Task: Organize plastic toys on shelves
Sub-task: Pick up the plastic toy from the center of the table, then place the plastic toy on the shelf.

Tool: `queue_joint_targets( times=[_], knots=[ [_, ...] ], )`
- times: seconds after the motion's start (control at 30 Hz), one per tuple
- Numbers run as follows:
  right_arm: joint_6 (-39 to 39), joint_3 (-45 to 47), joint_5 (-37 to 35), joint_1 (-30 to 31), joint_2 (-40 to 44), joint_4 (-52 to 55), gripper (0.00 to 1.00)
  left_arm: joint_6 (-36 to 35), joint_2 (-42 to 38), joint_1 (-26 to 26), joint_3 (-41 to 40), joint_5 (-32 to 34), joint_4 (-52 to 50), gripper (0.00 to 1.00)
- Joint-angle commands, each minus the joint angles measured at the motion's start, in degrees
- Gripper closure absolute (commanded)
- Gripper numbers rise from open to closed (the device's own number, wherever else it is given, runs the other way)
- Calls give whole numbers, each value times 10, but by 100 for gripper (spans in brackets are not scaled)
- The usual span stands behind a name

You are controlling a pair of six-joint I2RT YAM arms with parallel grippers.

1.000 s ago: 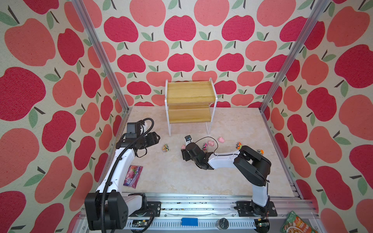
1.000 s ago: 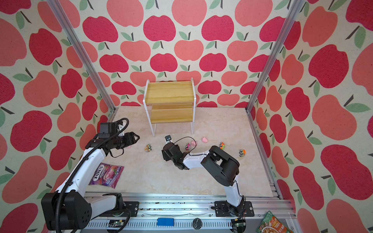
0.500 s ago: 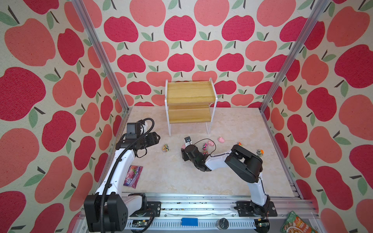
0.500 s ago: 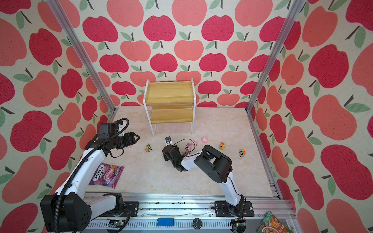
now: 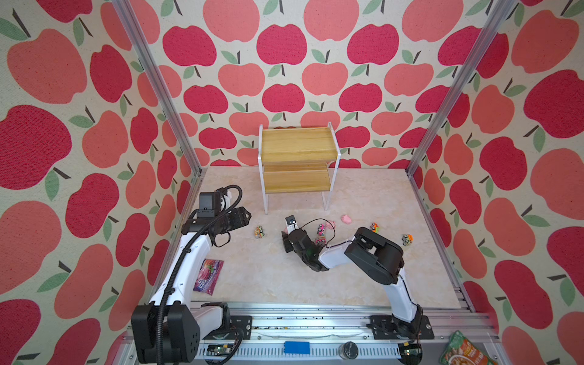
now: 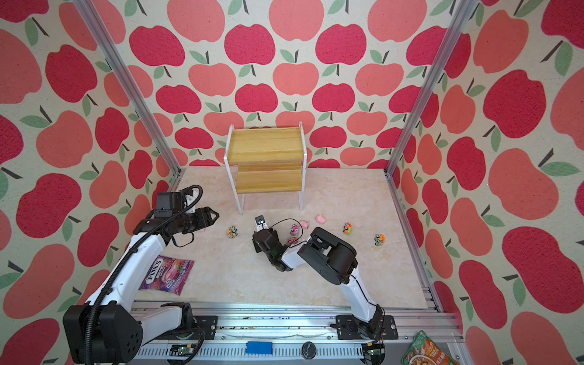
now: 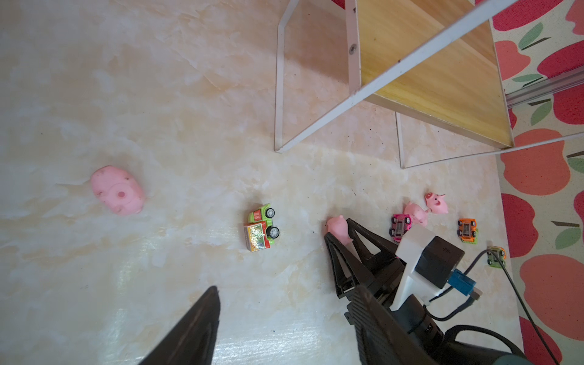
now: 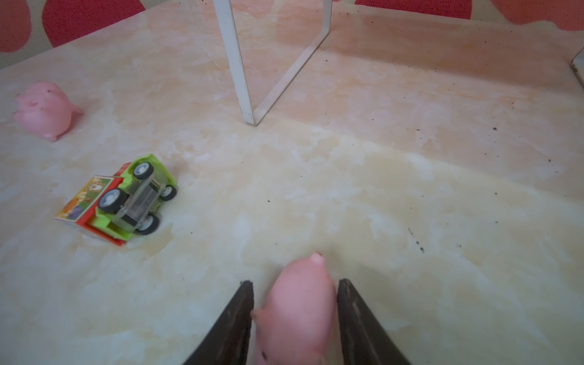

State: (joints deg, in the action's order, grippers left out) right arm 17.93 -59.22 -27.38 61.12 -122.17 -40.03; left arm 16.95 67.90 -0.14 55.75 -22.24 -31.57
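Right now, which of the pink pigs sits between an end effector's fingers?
The pig between the fingers of the right end effector. Of the other three pigs, one lies alone and two sit side by side among the small toy cars.

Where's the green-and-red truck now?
In both top views the green-and-red truck lies on its side before the shelves' left leg, left of the pig between the right gripper's jaws.

A robot test cell (apple-print walls (image 5: 284, 79)) framed by aluminium posts (image 5: 154, 79).
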Motion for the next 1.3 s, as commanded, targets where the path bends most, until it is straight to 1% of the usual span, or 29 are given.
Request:
queue_joint_targets(
  times=[0.0, 0.2, 0.37, 0.5, 0.67, 0.8, 1.1, 1.27],
  knots=[
    [-14, -12, -11, 3, -14, -16, 60, -10, -6, -3, -2, 6, -11, 31],
    [-21, 4, -1, 3, 3, -29, 76, -11, -8, -3, -3, 8, -11, 31],
    [-47, 31, 31, 2, 42, -49, 83, -12, -11, -5, -4, 10, -11, 31],
    [-59, 46, 63, 1, 69, -46, 84, -14, -15, -9, -5, 12, -12, 31],
    [-56, 61, 102, -5, 106, -31, 86, -16, -16, -12, -6, 14, -13, 31],
    [-55, 70, 119, -13, 143, -18, 86, -16, -16, -14, -5, 14, -13, 31],
    [-78, 55, 128, -51, 223, 37, 84, -18, -18, -25, -6, 18, -16, 31],
    [-102, 34, 115, -78, 243, 64, 84, -22, -16, -31, -6, 19, -17, 31]
  ],
)
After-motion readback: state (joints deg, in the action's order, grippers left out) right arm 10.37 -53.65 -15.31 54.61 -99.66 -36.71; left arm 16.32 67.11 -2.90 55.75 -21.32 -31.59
